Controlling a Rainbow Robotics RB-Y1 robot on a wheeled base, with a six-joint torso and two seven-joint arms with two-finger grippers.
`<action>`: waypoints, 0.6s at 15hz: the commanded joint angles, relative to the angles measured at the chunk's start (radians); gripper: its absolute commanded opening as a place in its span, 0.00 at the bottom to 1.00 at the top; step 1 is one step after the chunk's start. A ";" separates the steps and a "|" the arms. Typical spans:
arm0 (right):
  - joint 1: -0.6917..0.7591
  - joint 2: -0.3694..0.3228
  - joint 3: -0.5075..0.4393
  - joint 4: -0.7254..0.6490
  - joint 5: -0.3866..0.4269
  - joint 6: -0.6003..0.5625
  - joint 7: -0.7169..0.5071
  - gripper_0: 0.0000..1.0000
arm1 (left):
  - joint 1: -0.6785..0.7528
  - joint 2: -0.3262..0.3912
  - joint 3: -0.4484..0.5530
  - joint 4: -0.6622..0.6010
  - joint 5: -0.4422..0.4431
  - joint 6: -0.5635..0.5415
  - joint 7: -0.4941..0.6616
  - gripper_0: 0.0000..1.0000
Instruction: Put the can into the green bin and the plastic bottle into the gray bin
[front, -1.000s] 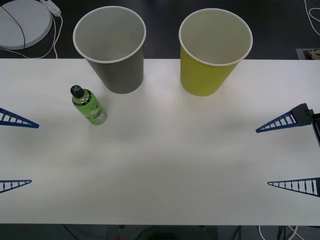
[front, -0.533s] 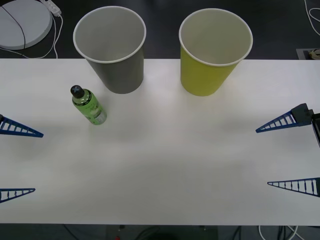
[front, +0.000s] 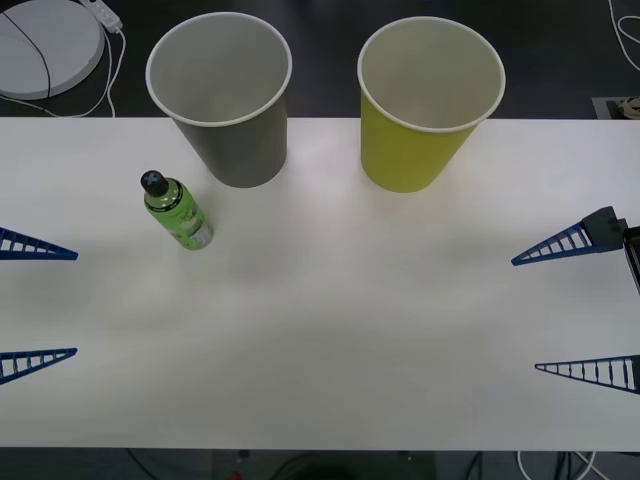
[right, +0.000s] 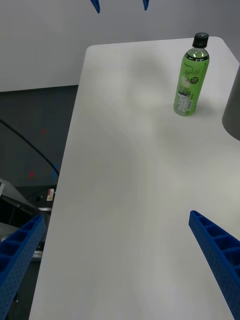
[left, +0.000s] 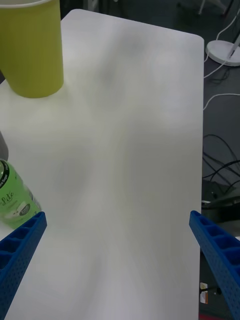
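Observation:
The plastic bottle stands upright on the white table, just in front and to the left of the gray bin. The green bin stands to the gray bin's right at the table's far edge. The can is out of view. My left gripper is open at the left edge, nearer than the bottle and apart from it. My right gripper is open at the right edge, holding nothing. The left wrist view shows the bottle and the green bin. In the right wrist view the bottle stands far off.
A white round base with a cable lies on the floor behind the table's far left corner. More cables run on the floor beside the table. Open tabletop stretches between the two grippers.
My left gripper slid a little toward the table's front edge, then came back to about where it was. The bottle, both bins and the right gripper have not moved.

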 joint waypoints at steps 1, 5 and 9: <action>0.000 0.000 0.000 0.000 0.000 0.000 0.000 1.00 | 0.002 -0.002 -0.044 0.029 0.005 0.078 -0.010 1.00; 0.000 0.000 0.000 0.000 0.000 0.000 0.000 1.00 | 0.051 -0.002 -0.081 0.036 0.054 0.210 -0.025 1.00; 0.000 0.000 0.000 0.000 0.000 0.000 0.000 1.00 | 0.121 -0.025 -0.081 0.003 0.084 0.360 -0.045 1.00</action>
